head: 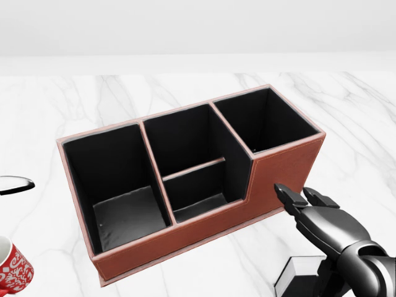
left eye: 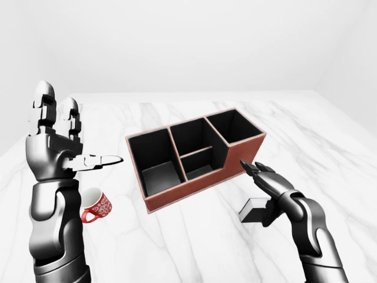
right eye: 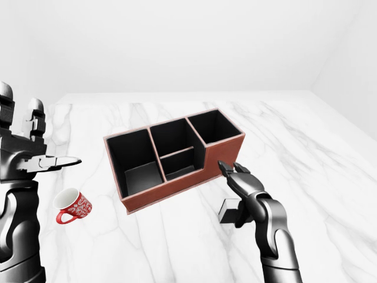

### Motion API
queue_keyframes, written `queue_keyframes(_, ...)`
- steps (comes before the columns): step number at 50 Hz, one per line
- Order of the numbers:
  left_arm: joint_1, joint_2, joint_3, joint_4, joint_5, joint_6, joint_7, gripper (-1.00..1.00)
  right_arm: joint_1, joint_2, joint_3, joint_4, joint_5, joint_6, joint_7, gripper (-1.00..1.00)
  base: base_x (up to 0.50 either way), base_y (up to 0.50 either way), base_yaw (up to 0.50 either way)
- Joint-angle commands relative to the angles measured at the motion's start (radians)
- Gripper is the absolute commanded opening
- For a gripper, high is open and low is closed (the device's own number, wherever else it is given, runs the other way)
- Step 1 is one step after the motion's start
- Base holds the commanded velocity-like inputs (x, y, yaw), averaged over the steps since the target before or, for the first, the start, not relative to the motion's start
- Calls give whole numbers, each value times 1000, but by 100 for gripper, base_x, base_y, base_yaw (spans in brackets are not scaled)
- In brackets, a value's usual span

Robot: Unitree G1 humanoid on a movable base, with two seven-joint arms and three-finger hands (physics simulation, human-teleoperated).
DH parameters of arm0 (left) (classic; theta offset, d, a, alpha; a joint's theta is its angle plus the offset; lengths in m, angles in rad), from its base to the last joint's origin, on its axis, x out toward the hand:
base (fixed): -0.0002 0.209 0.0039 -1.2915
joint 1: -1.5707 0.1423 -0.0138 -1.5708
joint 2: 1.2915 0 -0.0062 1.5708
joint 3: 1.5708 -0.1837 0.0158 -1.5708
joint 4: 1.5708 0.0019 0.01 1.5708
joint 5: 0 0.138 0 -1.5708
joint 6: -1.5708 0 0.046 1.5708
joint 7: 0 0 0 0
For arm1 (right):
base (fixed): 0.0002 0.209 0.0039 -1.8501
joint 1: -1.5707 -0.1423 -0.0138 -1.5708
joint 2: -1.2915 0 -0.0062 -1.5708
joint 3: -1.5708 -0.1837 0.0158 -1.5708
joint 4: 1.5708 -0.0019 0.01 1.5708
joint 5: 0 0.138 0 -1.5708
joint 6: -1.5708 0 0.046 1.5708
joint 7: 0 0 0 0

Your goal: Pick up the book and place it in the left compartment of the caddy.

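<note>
Marble table [left eye: 194, 242] carries everything. Caddy [head: 204, 229], red-brown with black lining, sits mid-table, long axis running from lower left to upper right in the head view; left compartment [head: 117, 185] holds nothing. Left hand [left eye: 59, 150] raised well left of the caddy, fingers [left eye: 44, 109] spread straight up, thumb out toward the caddy, holding nothing. Right hand [left eye: 268, 183] just right of the caddy's right end, fingers extended and open, pointing at the caddy wall, not gripping. Book [left eye: 254, 211], dark cover with white page edge, stands upright on the table below the caddy's right end, under the right wrist; its long axis can't be made out, mostly hidden. Red patterned mug [left eye: 96, 206] left of the caddy, below the left hand.
</note>
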Motion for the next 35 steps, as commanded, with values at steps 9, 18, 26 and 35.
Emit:
queue_keyframes(9,14,-2,10,2,-2,0,-4,100,44,1,-3,43,-22,-35,0,100,0,0,0)
queue_keyframes(18,13,-2,8,1,0,0,-2,100,65,-1,-15,59,-28,-35,0,100,0,0,0)
queue_keyframes(26,16,-2,10,-4,1,0,-1,100,57,-3,-12,102,-33,-35,0,100,0,0,0)
queue_keyframes(35,14,-1,10,-9,3,0,-1,100,61,-8,-8,130,-33,-35,0,100,0,0,0)
